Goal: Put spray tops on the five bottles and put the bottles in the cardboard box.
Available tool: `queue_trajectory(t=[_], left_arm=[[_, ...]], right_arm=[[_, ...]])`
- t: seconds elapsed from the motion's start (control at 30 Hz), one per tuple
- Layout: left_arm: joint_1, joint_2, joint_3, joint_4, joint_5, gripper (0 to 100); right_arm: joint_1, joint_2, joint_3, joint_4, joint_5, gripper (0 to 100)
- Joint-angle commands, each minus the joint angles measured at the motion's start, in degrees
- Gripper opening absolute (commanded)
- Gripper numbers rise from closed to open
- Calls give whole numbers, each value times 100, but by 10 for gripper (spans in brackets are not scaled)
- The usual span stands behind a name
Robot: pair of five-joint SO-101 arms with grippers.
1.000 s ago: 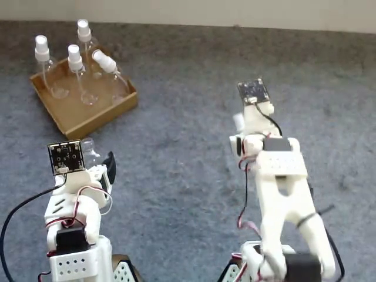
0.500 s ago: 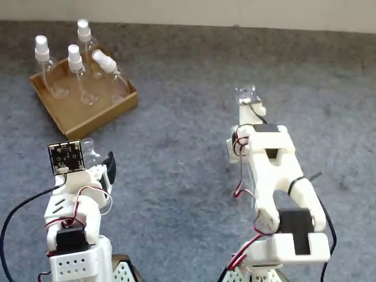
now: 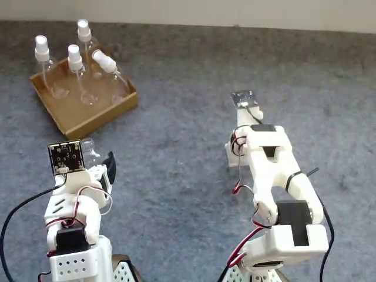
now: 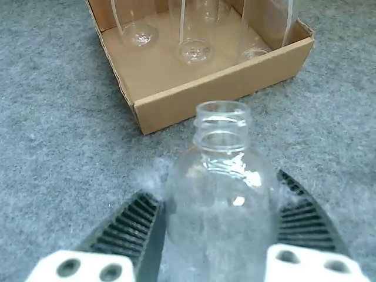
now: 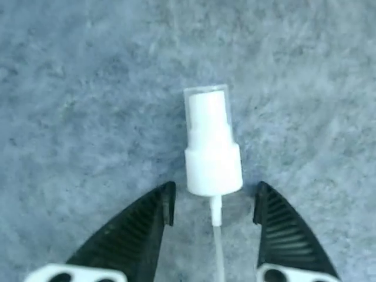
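A clear bottle with no top [image 4: 220, 182] stands between the fingers of my left gripper [image 4: 217, 220], which is shut on it; the high view has this bottle [image 3: 89, 151] at the front left. A white spray top [image 5: 211, 150] lies flat on the grey carpet, its thin tube trailing back between the spread fingers of my right gripper [image 5: 212, 205], which is open just above it. The right arm [image 3: 267, 158] stretches over that spot at mid-right. The cardboard box [image 3: 82, 114] at the back left holds several bottles with spray tops [image 3: 74, 59].
Grey carpet covers the table. The box's near wall [image 4: 223, 91] lies just beyond the held bottle. Open carpet separates the two arms and extends to the right of the box.
The right arm has folded forward and dropped low over the carpet, bringing its gripper down around the spray top. The left arm and its bottle have stayed put.
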Motion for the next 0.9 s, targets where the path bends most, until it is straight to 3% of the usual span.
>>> queue_trajectory(t=[0.0,0.27,0.47,0.87], left_arm=[[75,-66,-48,-167,35,140],[75,-66,-48,-167,35,140],[75,-66,-48,-167,35,140],[75,-66,-48,-167,35,140]], right_arm=[[-207,-101,-444,277,563,222],[-233,-295,-1314,505,651,224],[-224,444,-1701,505,941,224],[-224,901,-1727,497,967,220]])
